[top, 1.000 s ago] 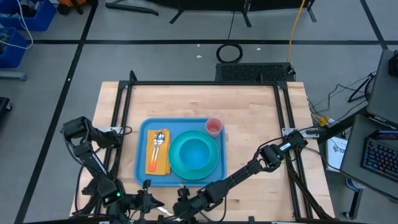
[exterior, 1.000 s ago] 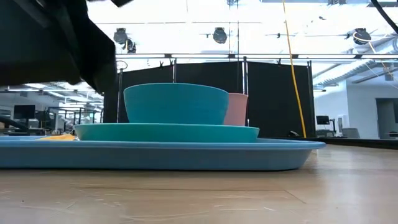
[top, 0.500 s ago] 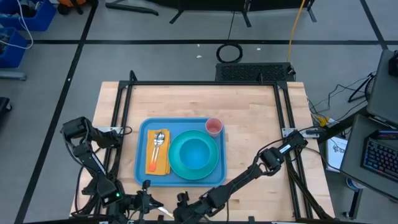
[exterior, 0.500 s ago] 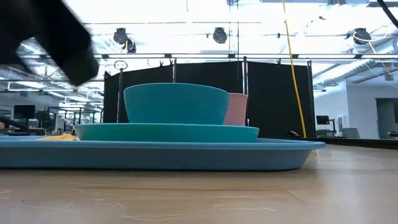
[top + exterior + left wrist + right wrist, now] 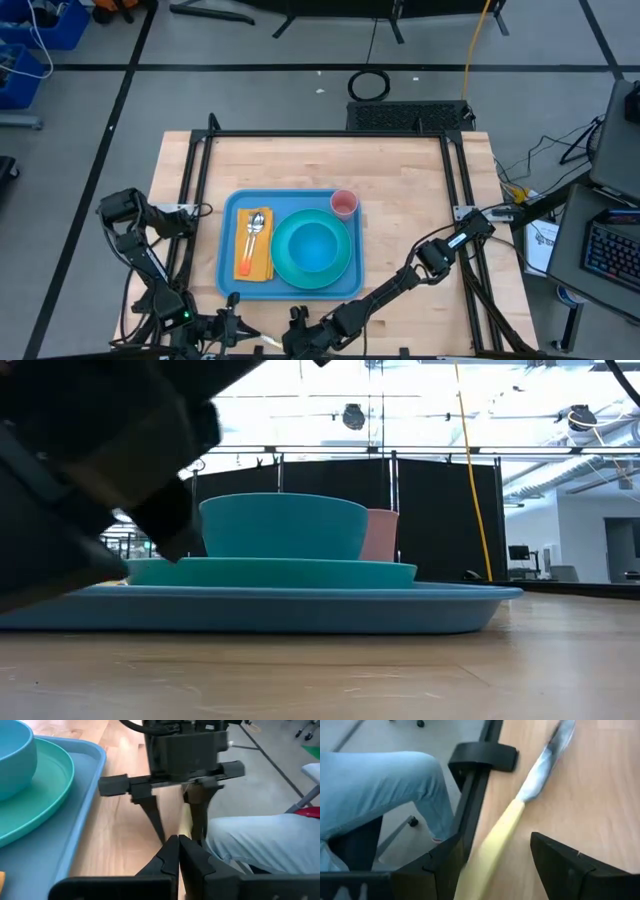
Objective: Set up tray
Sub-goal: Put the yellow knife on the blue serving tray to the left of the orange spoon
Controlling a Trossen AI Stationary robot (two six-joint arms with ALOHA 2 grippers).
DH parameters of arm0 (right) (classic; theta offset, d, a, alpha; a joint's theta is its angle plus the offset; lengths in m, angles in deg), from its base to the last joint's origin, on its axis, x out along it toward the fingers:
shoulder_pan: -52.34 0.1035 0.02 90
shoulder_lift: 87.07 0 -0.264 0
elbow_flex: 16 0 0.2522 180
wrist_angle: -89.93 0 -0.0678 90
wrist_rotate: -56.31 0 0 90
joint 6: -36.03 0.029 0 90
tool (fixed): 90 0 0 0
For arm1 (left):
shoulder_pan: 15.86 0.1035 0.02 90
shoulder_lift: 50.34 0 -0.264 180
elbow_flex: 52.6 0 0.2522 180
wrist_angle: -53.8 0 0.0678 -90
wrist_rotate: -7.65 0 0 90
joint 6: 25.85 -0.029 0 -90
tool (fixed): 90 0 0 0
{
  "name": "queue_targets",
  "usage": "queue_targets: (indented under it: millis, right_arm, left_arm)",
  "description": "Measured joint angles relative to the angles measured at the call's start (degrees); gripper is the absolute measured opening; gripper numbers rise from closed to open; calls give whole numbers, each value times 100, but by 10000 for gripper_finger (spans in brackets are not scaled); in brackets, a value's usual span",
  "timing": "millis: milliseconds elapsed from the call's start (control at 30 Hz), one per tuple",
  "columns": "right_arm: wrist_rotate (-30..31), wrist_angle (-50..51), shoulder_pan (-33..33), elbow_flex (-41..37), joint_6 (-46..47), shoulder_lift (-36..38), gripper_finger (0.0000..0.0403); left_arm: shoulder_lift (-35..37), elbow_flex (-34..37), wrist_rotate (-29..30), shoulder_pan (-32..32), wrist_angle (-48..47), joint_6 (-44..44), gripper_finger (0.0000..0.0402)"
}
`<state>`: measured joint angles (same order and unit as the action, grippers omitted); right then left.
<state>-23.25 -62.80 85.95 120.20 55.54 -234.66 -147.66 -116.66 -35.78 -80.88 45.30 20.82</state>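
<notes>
Our left gripper [image 5: 178, 851] sits at the near edge of the table [image 5: 400, 190], just beyond the near rim of the tray [image 5: 228, 250], with its fingers pressed together and the tip of a knife's blade held between them. Just to its right, our right gripper [image 5: 495, 851] faces it with fingers spread wide. The knife [image 5: 540, 767], with a yellow handle and a silver blade, is held up off the wood by our left gripper, its handle between those fingers. It sits closer to one finger, and we cannot tell whether either finger touches it. The tray rests on the near-left part of the table, carrying an orange napkin [image 5: 245, 268] with a spoon [image 5: 256, 225] on it at its left end. To the right of the napkin a teal bowl [image 5: 312, 245] sits on a teal plate [image 5: 345, 265], and a pink cup [image 5: 344, 204] stands at the far-right corner. A person's leg [image 5: 380, 785] in light jeans shows off the table's near edge. In the low view a dark arm [image 5: 70, 480] blocks the tray's left end. Compared with a second ago, the right gripper has dropped a little toward the table, that dark bulk covers more of the low view, and the tray and everything on it lie unchanged.
</notes>
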Motion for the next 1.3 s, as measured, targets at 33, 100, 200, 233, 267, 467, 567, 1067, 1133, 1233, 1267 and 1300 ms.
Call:
queue_targets:
  millis: [33,100,200,233,267,467,567,1067,1133,1233,1267,1300]
  right_arm:
    - [11,127,0,0,39,6,221]
    - [-4,260,-2,4,66,12,221]
    - [-17,322,-2,8,-139,12,221]
    - [-18,358,-10,9,-149,12,221]
    - [-25,443,-22,9,-75,13,221]
    - [-171,988,-145,22,168,29,218]
    - [-195,1023,-185,18,166,29,198]
    - [-644,989,-343,2,202,-26,51]
    - [-823,705,-345,0,107,-20,51]
    - [-926,482,-354,-13,-40,45,51]
    - [-927,480,-353,-17,-96,80,51]
    - [-918,496,-345,-25,-172,131,51]
  left_arm:
    - [0,0,0,-4,42,0,15]
    - [0,0,2,-3,129,-6,8]
    - [-2,2,0,-3,225,-139,4]
    - [-2,2,5,-3,238,-156,6]
    - [-2,2,4,-3,237,-152,9]
    - [-2,1,0,-3,234,-138,19]
    - [-2,1,-2,-3,234,-140,10]
    - [-2,2,-4,-3,232,-136,5]
    - [-2,2,-2,-3,232,-136,4]
    - [-2,1,-2,-5,256,-157,11]
    - [-2,2,0,-14,306,-207,14]
    - [-3,2,1,-28,394,-296,16]
